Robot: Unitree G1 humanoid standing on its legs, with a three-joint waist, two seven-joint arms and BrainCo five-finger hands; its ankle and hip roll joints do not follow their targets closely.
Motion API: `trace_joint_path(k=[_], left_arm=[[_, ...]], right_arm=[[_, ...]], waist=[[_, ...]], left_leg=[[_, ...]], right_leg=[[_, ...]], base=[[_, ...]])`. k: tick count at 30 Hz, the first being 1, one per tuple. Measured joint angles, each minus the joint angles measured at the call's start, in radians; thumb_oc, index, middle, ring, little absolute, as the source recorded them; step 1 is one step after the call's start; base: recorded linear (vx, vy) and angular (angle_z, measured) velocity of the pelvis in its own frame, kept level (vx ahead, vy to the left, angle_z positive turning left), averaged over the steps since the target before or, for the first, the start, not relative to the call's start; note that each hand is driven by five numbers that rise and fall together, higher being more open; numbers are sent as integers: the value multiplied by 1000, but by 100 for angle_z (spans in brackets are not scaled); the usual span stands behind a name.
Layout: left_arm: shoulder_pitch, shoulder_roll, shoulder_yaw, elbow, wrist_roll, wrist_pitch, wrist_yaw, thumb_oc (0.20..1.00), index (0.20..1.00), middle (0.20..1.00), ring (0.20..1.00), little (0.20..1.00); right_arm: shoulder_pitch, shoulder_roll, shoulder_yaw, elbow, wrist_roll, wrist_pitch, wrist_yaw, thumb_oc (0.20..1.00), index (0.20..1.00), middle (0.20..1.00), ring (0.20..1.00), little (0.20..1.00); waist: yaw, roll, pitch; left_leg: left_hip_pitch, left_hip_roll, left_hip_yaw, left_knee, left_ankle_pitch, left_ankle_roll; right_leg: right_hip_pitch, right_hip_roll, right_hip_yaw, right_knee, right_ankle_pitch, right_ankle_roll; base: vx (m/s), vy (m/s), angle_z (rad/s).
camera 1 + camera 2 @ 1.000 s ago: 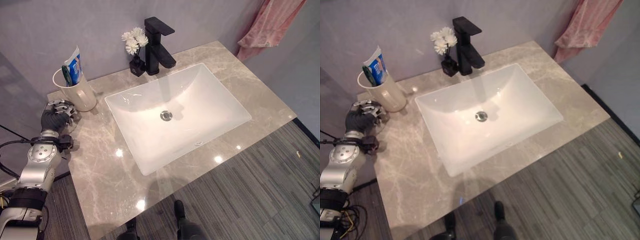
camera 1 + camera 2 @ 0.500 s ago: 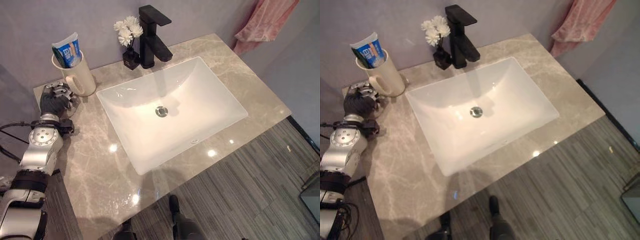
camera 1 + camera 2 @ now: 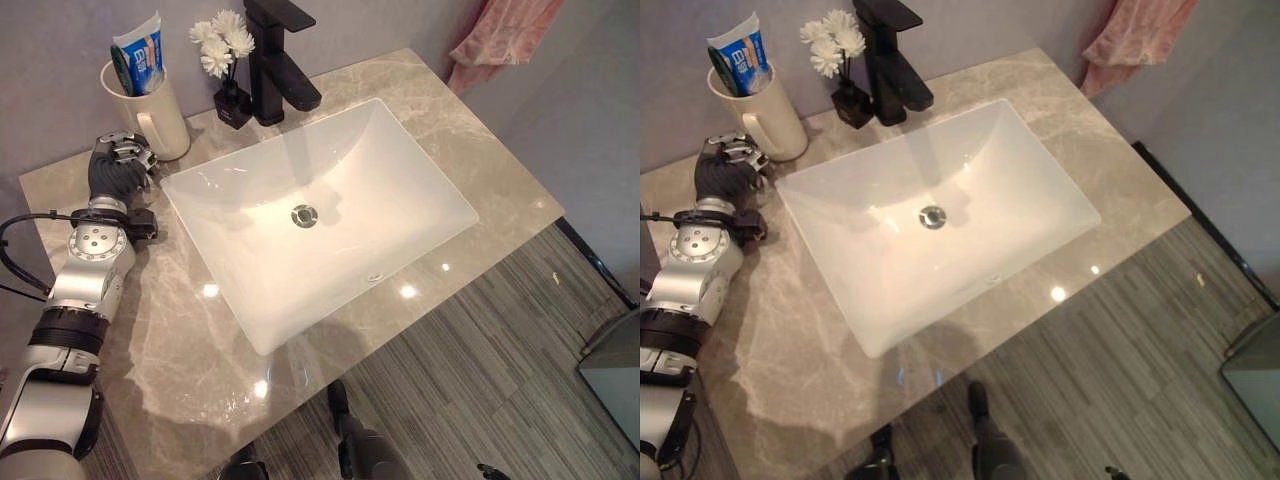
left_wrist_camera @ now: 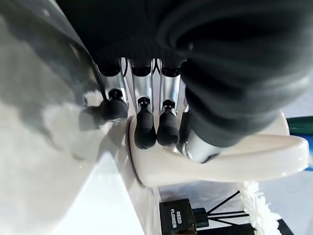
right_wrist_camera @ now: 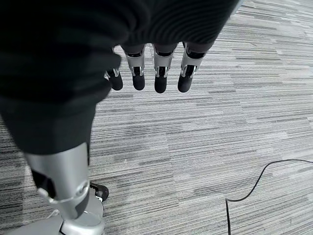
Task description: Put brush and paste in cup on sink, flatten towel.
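Fingers (image 4: 145,128) of the left hand (image 3: 115,165), relaxed, now touch the one cream cup (image 3: 150,108) at the table's (image 3: 190,350) back left corner; it holds one toothpaste tube (image 3: 140,55) and one green toothbrush (image 3: 119,72). One pink towel (image 3: 500,35) hangs beyond the back right corner. Right hand (image 5: 146,73) hangs relaxed over floor.

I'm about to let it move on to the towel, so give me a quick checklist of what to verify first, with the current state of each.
1. Toothpaste in the cup: ok, it stands upright inside.
2. Brush in the cup: ok, its green handle shows beside the toothpaste.
3. Cup on the counter beside the sink: ok, upright.
4. Left robot hand clear of the cup: not ok, its fingers are by the cup's handle.
5. Right robot hand free: ok, relaxed over the floor.
6. Towel flattened: not ok, hanging bunched on the wall.
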Motion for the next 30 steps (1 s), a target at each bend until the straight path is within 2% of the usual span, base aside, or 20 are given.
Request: trace_joint_path(k=[8, 18, 19, 21, 23, 29, 30], left_arm=[[-14, -42, 6, -1, 0, -11, 10, 200, 200, 200, 200, 200], [9, -55, 12, -31, 20, -12, 18, 200, 200, 200, 200, 200], [32, -43, 13, -54, 22, -4, 17, 200, 200, 200, 200, 200], [163, -41, 82, -149, 54, -2, 18, 200, 200, 200, 200, 200], [260, -45, 131, -210, 59, 0, 18, 200, 200, 200, 200, 200], [504, -128, 266, -346, 55, 0, 19, 200, 200, 200, 200, 200], [531, -142, 286, -369, 50, 0, 18, 200, 200, 200, 200, 200]], right_arm=[[-3, 0, 13, 4, 0, 0, 0, 1000, 1000, 1000, 1000, 1000], [-5, 1, 39, -2, 0, -1, 1, 1000, 1000, 1000, 1000, 1000], [-7, 2, 38, -2, 0, -1, 2, 1000, 1000, 1000, 1000, 1000], [-6, 4, 38, -5, 0, -1, 4, 1000, 1000, 1000, 1000, 1000], [-3, 10, 36, 0, 0, -1, 5, 1000, 1000, 1000, 1000, 1000], [3, 10, 5, 9, -1, 0, 7, 1000, 1000, 1000, 1000, 1000], [3, 11, -4, 6, -1, -1, 7, 1000, 1000, 1000, 1000, 1000]], waist=[[-2, -3, -2], [7, -7, -5], [4, -8, -6], [10, -1, -4], [29, 7, -1], [87, 54, -13], [85, 59, -11]], left_leg=[[-2, 1, 14, 0, 0, 0], [3, 5, 4, 0, 2, -3], [7, 6, 4, 0, 2, -3], [30, 11, -1, 0, 2, -3], [46, 14, -5, 0, 1, -5], [61, 12, -24, 0, 0, -6], [62, 11, -33, 0, 0, -6]], right_leg=[[-8, 2, 8, 2, 5, -5], [2, 5, 1, 3, 8, -9], [5, 6, -1, 3, 8, -9], [32, 8, -14, 2, 5, -13], [50, 10, -19, -3, -3, -19], [76, 8, -36, -6, -12, -17], [82, 7, -43, -6, -12, -17]], base=[[1, -9, -3], [-7, -9, 1], [-11, -21, 4], [-9, -27, 6], [-6, -13, 6], [-20, -16, 8], [-36, -31, 22]])
